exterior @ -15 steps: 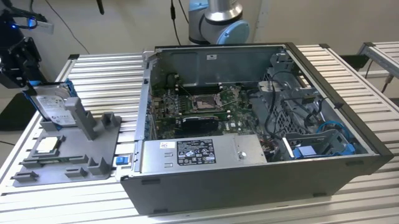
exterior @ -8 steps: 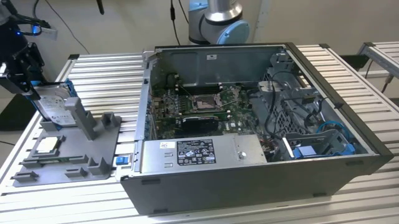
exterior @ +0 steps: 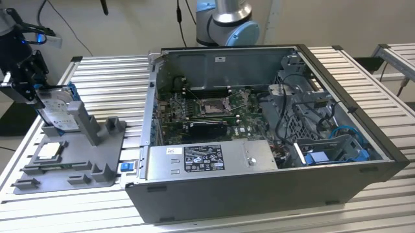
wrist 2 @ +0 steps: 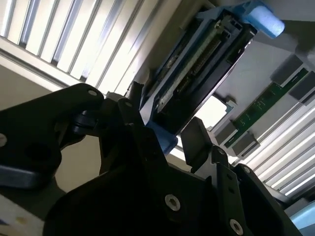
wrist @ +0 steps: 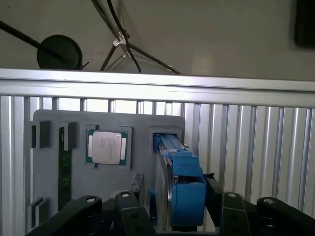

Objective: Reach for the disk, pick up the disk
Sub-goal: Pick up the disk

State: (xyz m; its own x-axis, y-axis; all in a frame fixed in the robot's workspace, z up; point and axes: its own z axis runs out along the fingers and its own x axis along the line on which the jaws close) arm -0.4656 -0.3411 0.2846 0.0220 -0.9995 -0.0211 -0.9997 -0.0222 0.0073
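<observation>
The disk [exterior: 57,112] is a silver drive with a white label in a bright blue carrier. It stands on edge in the grey holder tray [exterior: 65,167] at the exterior view's left. My gripper [exterior: 34,92] is at its upper end. In both wrist views the black fingers [wrist: 133,204] flank the blue carrier [wrist: 187,189] on both sides without gripping it. The disk's connector edge [wrist 2: 197,64] runs away from the gripper [wrist 2: 165,120]. The disk's lower end still sits at the tray.
On the tray lie a square silver chip [wrist: 106,147] and a green memory stick [wrist: 63,172]. An open computer case [exterior: 259,145] with its motherboard [exterior: 207,109] stands at the exterior view's right of the tray. The ribbed aluminium table [exterior: 104,82] carries everything.
</observation>
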